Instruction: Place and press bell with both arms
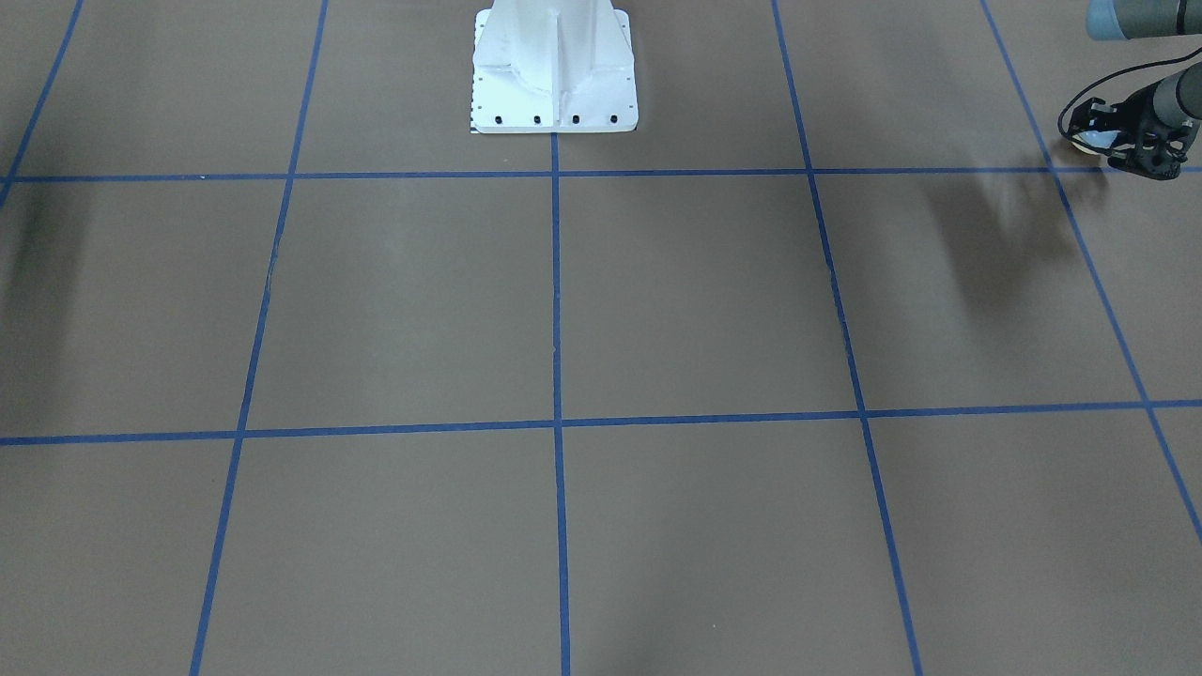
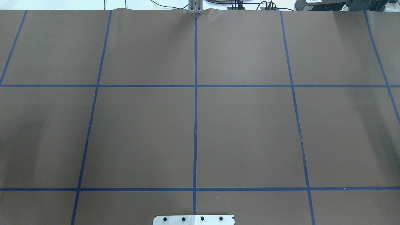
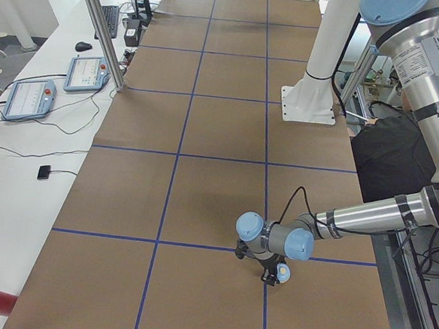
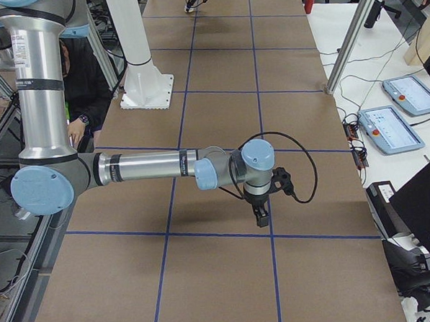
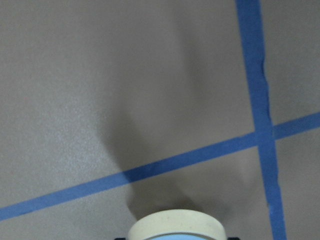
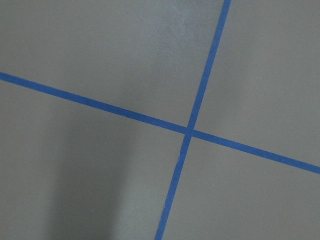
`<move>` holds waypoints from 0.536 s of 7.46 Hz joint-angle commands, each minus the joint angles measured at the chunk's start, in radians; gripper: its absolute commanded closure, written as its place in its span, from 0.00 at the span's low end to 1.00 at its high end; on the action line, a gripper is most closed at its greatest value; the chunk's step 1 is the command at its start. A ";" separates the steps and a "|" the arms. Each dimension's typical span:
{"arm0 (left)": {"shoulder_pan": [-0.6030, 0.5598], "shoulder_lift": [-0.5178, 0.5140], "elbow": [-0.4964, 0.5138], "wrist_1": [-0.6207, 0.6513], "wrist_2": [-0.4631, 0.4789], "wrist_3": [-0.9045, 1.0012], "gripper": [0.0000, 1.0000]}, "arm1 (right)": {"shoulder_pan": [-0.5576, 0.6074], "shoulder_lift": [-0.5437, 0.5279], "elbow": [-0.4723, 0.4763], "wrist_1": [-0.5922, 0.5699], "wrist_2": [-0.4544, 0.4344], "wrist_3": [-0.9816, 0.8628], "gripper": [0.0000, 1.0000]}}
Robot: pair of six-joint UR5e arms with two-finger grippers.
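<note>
Left end effector is clamping the bell at two o'clock; keep it level while lifting off the tabletop. Right end effector: empty; cannot tell whether open or closed.

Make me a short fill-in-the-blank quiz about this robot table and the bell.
1. The gripper holding the bell belongs to the robot's ___ arm.
2. The tape lines that mark squares on the brown table are ___ in colour.
3. The bolted pedestal at the table's edge is ___ in colour.

Missing words: left; blue; white.
</note>
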 commanded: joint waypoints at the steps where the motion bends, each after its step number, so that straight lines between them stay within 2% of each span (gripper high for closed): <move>1: -0.065 -0.032 -0.028 0.001 0.007 0.001 0.81 | 0.000 0.000 0.001 0.000 0.000 0.000 0.00; 2: -0.108 -0.054 -0.030 0.001 0.011 0.004 0.82 | 0.000 0.000 0.001 0.000 0.000 0.000 0.00; 3: -0.116 -0.078 -0.028 0.003 0.033 0.004 0.89 | 0.000 0.000 0.001 0.000 0.000 0.000 0.00; 4: -0.146 -0.131 -0.030 0.039 0.033 0.004 0.89 | 0.000 0.001 0.001 0.000 0.000 0.000 0.00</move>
